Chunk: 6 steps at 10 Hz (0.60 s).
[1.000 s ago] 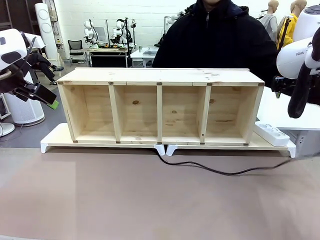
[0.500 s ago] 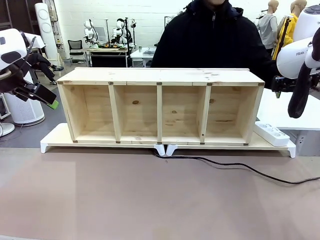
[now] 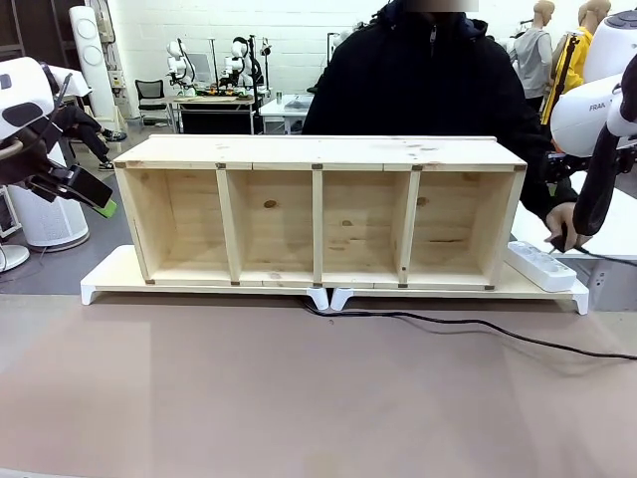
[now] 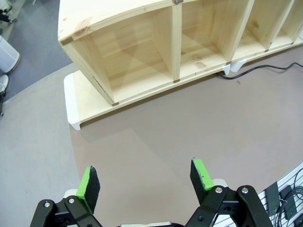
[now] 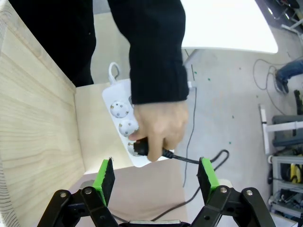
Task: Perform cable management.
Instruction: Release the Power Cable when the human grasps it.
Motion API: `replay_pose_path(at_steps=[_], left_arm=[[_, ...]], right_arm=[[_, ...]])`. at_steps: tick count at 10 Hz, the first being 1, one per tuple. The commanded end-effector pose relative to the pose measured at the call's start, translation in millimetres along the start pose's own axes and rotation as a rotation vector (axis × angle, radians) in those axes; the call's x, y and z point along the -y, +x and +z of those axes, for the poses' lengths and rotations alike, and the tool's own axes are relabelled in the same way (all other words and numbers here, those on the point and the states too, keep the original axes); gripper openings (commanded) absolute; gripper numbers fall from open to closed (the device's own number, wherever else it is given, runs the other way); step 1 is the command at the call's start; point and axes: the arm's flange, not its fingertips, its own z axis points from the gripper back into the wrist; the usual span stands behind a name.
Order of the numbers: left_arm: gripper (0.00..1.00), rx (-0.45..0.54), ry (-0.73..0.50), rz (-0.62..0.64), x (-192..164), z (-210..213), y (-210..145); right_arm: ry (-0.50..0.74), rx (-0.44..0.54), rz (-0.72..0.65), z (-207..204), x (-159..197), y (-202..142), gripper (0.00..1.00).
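The cable [image 3: 478,326] is a thin black cord lying on the brown table, running from under the shelf's middle off to the right edge. Its near end also shows as the cable [image 4: 255,70] beside the white riser. A person's hand [image 5: 161,125] holds the black plug [image 5: 142,149] just above the white power strip [image 5: 118,111], and the cord [image 5: 182,159] trails away from it. My right gripper [image 5: 155,182] hangs open just above that hand, holding nothing. My left gripper [image 4: 147,182] is open over bare table, seen far left as the left gripper [image 3: 100,199].
A wooden shelf [image 3: 318,149] with several open compartments stands on white risers [image 3: 109,274] across the table's back. The power strip [image 3: 540,267] lies at the shelf's right end, with the person's hand [image 3: 562,224] above it. The person stands behind the shelf.
The person's hand has come over the power strip with the plug. The cable, which hung in a raised curve at the right, has settled flat on the table. Both arms stayed put.
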Motion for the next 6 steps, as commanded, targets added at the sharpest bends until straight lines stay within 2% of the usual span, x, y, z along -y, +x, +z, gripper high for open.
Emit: replay_pose_path(at_steps=[1,6], left_arm=[[1.00,0.002,0.007,-0.003,-1.1,-0.3,0.4],[1.00,0.002,0.007,-0.003,-1.1,-0.3,0.4]], right_arm=[[0.000,-0.002,0.001,-0.1,-0.4,-0.2,0.91],[0.000,-0.002,0.001,-0.1,-0.4,-0.2,0.91]])
